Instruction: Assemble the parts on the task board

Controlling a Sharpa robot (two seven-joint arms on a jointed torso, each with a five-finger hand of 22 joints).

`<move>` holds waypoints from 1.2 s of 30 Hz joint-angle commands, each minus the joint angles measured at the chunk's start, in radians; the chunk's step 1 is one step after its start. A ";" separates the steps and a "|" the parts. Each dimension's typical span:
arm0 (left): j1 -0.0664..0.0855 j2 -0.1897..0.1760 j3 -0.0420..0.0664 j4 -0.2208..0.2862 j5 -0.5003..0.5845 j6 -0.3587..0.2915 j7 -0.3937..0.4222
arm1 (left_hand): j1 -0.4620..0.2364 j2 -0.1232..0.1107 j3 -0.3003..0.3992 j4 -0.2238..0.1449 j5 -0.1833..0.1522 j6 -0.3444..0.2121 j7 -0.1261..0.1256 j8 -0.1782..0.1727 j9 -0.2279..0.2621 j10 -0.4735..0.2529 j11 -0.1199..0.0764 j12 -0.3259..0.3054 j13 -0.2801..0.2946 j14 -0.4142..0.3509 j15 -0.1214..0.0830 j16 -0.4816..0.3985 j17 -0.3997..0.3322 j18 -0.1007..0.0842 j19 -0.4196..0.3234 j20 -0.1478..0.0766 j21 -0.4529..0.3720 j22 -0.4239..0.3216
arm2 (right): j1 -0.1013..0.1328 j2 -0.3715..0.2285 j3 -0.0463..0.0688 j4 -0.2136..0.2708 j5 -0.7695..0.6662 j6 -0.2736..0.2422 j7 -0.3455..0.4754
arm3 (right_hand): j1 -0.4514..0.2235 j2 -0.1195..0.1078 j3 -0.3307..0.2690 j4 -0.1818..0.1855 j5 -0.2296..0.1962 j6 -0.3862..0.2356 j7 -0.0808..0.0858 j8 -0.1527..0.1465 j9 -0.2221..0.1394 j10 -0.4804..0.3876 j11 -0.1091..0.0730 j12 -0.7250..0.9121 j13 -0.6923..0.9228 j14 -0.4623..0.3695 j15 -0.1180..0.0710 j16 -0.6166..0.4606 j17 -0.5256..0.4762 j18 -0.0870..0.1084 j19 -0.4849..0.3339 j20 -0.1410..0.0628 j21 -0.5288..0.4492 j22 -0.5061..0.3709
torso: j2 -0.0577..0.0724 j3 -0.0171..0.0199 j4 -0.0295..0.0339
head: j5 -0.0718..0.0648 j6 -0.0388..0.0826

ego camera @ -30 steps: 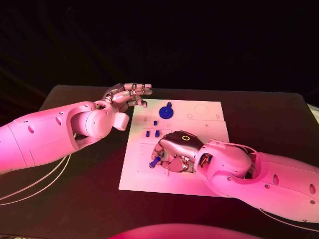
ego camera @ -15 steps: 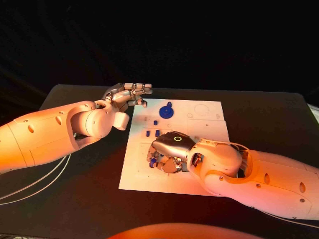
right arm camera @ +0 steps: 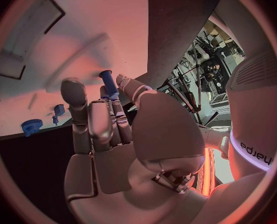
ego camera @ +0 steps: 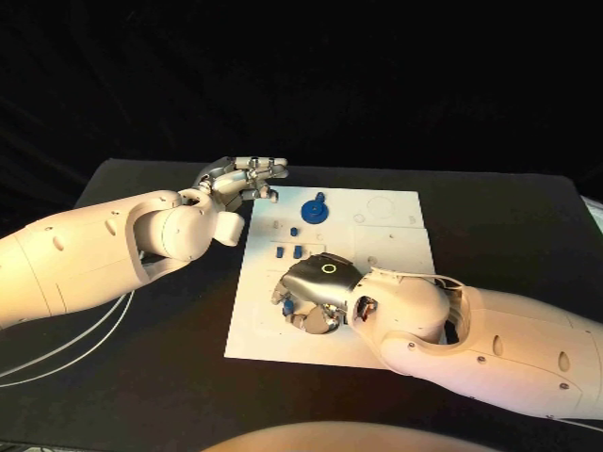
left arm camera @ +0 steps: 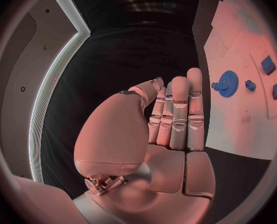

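The white task board (ego camera: pixel 390 247) lies in the middle of the black table. My right hand (ego camera: pixel 317 293) hovers low over the board's left-middle part and pinches a slim blue peg (right arm camera: pixel 108 85) between thumb and fingers; the peg (ego camera: pixel 286 306) peeks out under the hand. A blue gear (ego camera: pixel 314 209) stands near the board's far edge, with a small blue piece (ego camera: pixel 294 231) and two blue blocks (ego camera: pixel 288 252) below it. My left hand (ego camera: pixel 246 176) floats beside the board's far left corner, fingers straight and holding nothing (left arm camera: pixel 176 114). The gear (left arm camera: pixel 227 83) lies just past its fingertips.
The board's right half shows outlined recesses (ego camera: pixel 381 207) with no parts in them. Bare black table (ego camera: pixel 138 377) surrounds the board. White cables (ego camera: pixel 57 353) trail under my left arm.
My right hand has slid left and a little nearer across the board, carrying the blue peg. The left hand has stayed where it was.
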 commanded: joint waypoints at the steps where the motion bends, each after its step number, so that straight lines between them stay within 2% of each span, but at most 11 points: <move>1: 0.000 0.001 0.001 0.002 0.003 0.020 0.001 | -0.001 0.007 -0.008 0.000 0.000 -0.007 0.001 0.006 -0.001 -0.009 0.001 0.007 0.001 -0.007 0.002 -0.005 -0.003 0.012 -0.004 -0.001 -0.007 -0.003 | -0.001 -0.004 0.001 0.001 -0.015 -0.012 -0.017 | -0.012 -0.021 -0.038 0.004 0.005 -0.071 0.001 -0.003 -0.007 -0.062 0.010 -0.010 0.003 0.000 0.008 -0.032 -0.040 0.023 -0.028 0.007 -0.045 -0.069 | 0.000 0.0010 0.0000 | -0.001 0.002; 4: 0.000 0.001 0.001 0.002 0.003 0.021 0.001 | -0.001 0.007 -0.008 0.000 0.000 -0.007 0.001 0.006 -0.001 -0.009 0.001 0.007 0.001 -0.007 0.002 -0.005 -0.003 0.012 -0.004 -0.001 -0.007 -0.003 | -0.001 -0.015 0.001 0.007 -0.015 -0.063 -0.015 | -0.004 -0.023 -0.103 0.014 0.004 -0.117 0.002 0.001 -0.003 -0.119 0.018 0.002 0.008 -0.020 0.016 -0.070 -0.091 0.036 -0.053 0.012 -0.103 -0.153 | 0.000 0.0018 0.0001 | -0.002 0.003; 8: 0.000 0.000 0.001 0.001 0.003 0.022 -0.001 | -0.001 0.007 -0.008 0.000 0.000 -0.007 0.001 0.006 -0.001 -0.009 0.001 0.007 0.001 -0.007 0.002 -0.005 -0.003 0.012 -0.004 -0.001 -0.007 -0.003 | -0.004 -0.050 0.003 0.032 0.005 -0.148 0.009 | 0.036 -0.012 -0.206 0.039 0.012 -0.135 0.002 0.003 0.000 -0.164 0.021 0.048 0.014 -0.026 0.017 -0.084 -0.119 0.037 -0.045 0.016 -0.132 -0.184 | 0.000 0.0032 0.0005 | -0.005 0.007; 13: 0.000 -0.002 0.000 -0.001 0.003 0.023 -0.002 | -0.002 0.007 -0.009 0.000 -0.001 -0.008 0.002 0.006 -0.001 -0.010 0.001 0.008 0.001 -0.008 0.002 -0.005 -0.004 0.012 -0.004 -0.001 -0.008 -0.003 | -0.003 -0.141 0.021 0.090 0.080 -0.232 0.037 | 0.061 0.004 -0.252 0.056 0.038 -0.085 0.009 0.022 0.008 -0.121 0.010 0.117 0.024 -0.006 0.008 -0.072 -0.112 0.030 -0.004 0.013 -0.111 -0.148 | -0.003 0.0022 -0.0032 | -0.007 0.009; 16: 0.000 -0.004 0.000 -0.001 0.003 0.023 -0.002 | -0.002 0.007 -0.009 0.000 -0.001 -0.008 0.002 0.006 -0.001 -0.010 0.001 0.008 0.001 -0.008 0.002 -0.005 -0.004 0.012 -0.004 -0.001 -0.008 -0.003 | 0.012 -0.217 0.030 0.131 0.154 -0.263 0.035 | 0.063 0.017 -0.256 0.061 0.052 -0.052 0.007 0.033 0.011 -0.061 0.004 0.156 0.029 0.006 0.004 -0.050 -0.084 0.019 0.029 0.010 -0.070 -0.083 | -0.003 0.0012 -0.0058 | -0.016 0.016; 19: 0.000 -0.005 -0.001 -0.002 0.003 0.022 -0.002 | -0.002 0.007 -0.009 0.000 -0.001 -0.008 0.002 0.006 -0.001 -0.010 0.001 0.008 0.001 -0.008 0.002 -0.005 -0.004 0.012 -0.004 -0.001 -0.008 -0.003 | 0.041 -0.302 0.033 0.163 0.239 -0.260 0.007 | 0.059 0.033 -0.251 0.070 0.061 -0.032 0.005 0.036 0.012 0.041 -0.010 0.203 0.043 0.030 -0.005 0.013 -0.004 0.002 0.073 0.005 0.002 0.032 | -0.006 0.0011 -0.0095 | -0.026 0.019; 21: 0.000 -0.005 -0.002 -0.001 0.003 0.022 -0.002 | -0.002 0.007 -0.009 0.000 -0.001 -0.008 0.002 0.006 -0.001 -0.010 0.001 0.008 0.001 -0.008 0.002 -0.005 -0.004 0.012 -0.004 -0.001 -0.008 -0.003 | 0.059 -0.357 0.034 0.179 0.292 -0.246 -0.027 | 0.056 0.036 -0.247 0.078 0.068 -0.012 -0.008 0.043 0.013 0.147 -0.032 0.252 0.066 0.047 -0.022 0.070 0.067 -0.012 0.111 -0.008 0.067 0.134 | -0.009 0.0005 -0.0131 | -0.035 0.023; 25: 0.000 -0.006 -0.004 0.006 0.003 0.021 -0.002 | -0.002 0.007 -0.009 0.000 -0.001 -0.008 0.002 0.006 -0.001 -0.010 0.001 0.008 0.001 -0.008 0.002 -0.005 -0.004 0.012 -0.004 -0.001 -0.008 -0.003 | 0.079 -0.466 0.022 0.199 0.358 -0.220 -0.116 | 0.008 0.016 -0.275 0.113 0.096 0.030 -0.040 0.062 0.017 0.281 -0.068 0.358 0.145 0.059 -0.051 0.127 0.137 -0.030 0.151 -0.038 0.142 0.246 | -0.014 -0.0022 -0.0214 | -0.057 0.032; 29: 0.000 -0.008 -0.005 0.012 0.003 0.021 -0.002 | -0.002 0.007 -0.009 0.000 -0.001 -0.008 0.002 0.006 -0.001 -0.010 0.001 0.008 0.001 -0.008 0.002 -0.005 -0.004 0.012 -0.004 -0.001 -0.008 -0.003 | 0.083 -0.519 0.009 0.209 0.367 -0.199 -0.181 | -0.035 0.002 -0.317 0.157 0.182 0.063 -0.065 0.088 0.028 0.271 -0.087 0.491 0.285 0.060 -0.060 0.157 0.172 -0.037 0.164 -0.058 0.182 0.304 | -0.015 -0.0013 -0.0267 | -0.061 0.035; 30: 0.000 -0.008 -0.005 0.013 0.003 0.021 -0.002 | -0.002 0.007 -0.009 0.000 -0.001 -0.008 0.002 0.006 -0.001 -0.010 0.001 0.008 0.001 -0.008 0.002 -0.005 -0.004 0.012 -0.004 -0.001 -0.008 -0.003 | 0.083 -0.531 0.004 0.211 0.367 -0.194 -0.200 | -0.053 0.006 -0.327 0.174 0.194 0.065 -0.059 0.091 0.030 0.272 -0.087 0.545 0.351 0.060 -0.064 0.163 0.179 -0.040 0.165 -0.058 0.188 0.314 | -0.016 -0.0013 -0.0280 | -0.061 0.035; 36: 0.000 -0.009 -0.007 0.014 0.003 0.021 -0.001 | -0.002 0.007 -0.009 0.000 -0.001 -0.008 0.002 0.006 -0.001 -0.010 0.001 0.008 0.001 -0.008 0.002 -0.005 -0.004 0.012 -0.004 -0.001 -0.008 -0.003 | 0.078 -0.565 -0.011 0.216 0.344 -0.167 -0.291 | -0.090 0.010 -0.392 0.243 0.265 0.064 -0.063 0.109 0.042 0.253 -0.087 0.770 0.631 0.061 -0.070 0.187 0.208 -0.045 0.166 -0.059 0.214 0.352 | -0.020 -0.0016 -0.0326 | -0.070 0.035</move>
